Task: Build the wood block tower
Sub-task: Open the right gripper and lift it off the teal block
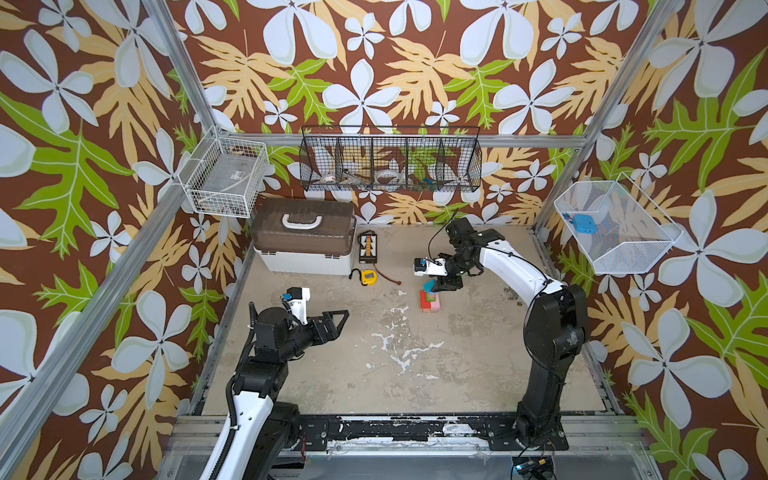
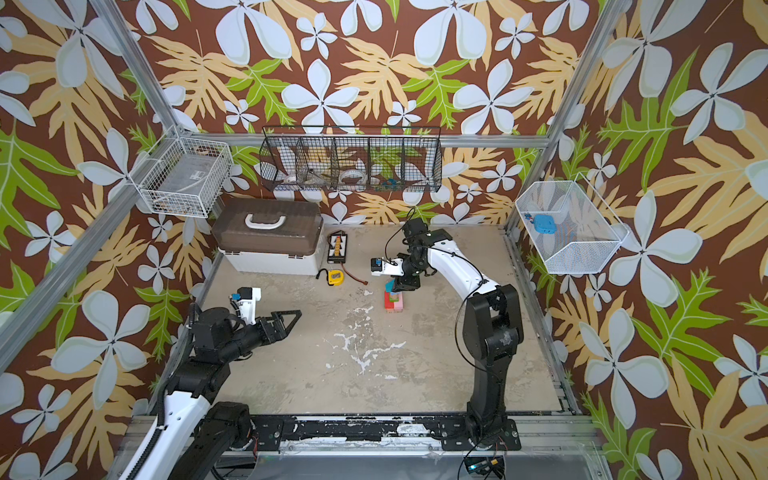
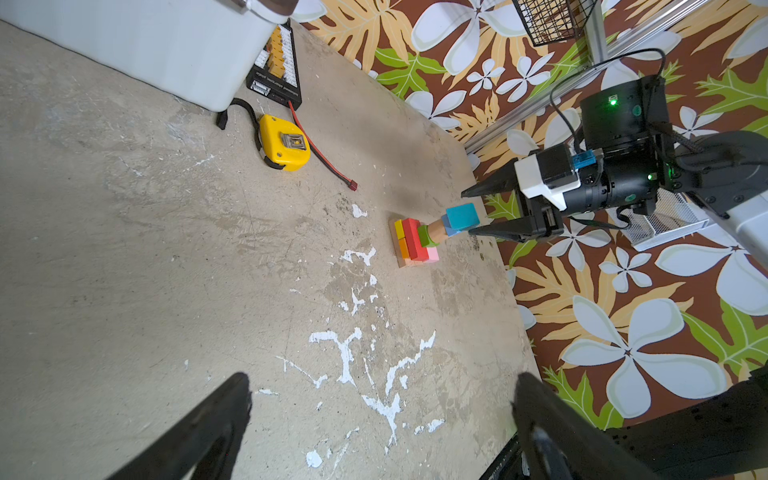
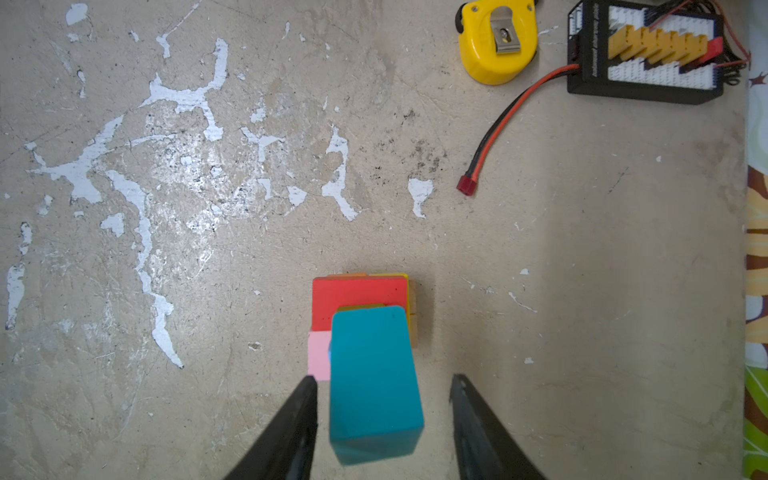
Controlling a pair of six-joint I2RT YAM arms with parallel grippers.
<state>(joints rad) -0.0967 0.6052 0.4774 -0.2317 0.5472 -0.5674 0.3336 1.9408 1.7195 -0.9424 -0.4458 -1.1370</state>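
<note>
Concrete tabletop [image 1: 415, 374] bears the upright tower [image 1: 430, 297], teal block [image 4: 374, 374] on top lengthwise inside the released right tool [image 4: 383, 377].

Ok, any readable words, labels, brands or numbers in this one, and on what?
Nothing reads cleanly.
Black connector board: white print along its edge, too blurred to read.
Yellow tape measure: no text visible.
Wood blocks: no markings.

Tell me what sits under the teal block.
Directly under the teal block: a blue block, then a plain wood cylinder and a green block. In the right wrist view it hides them almost wholly.
</note>
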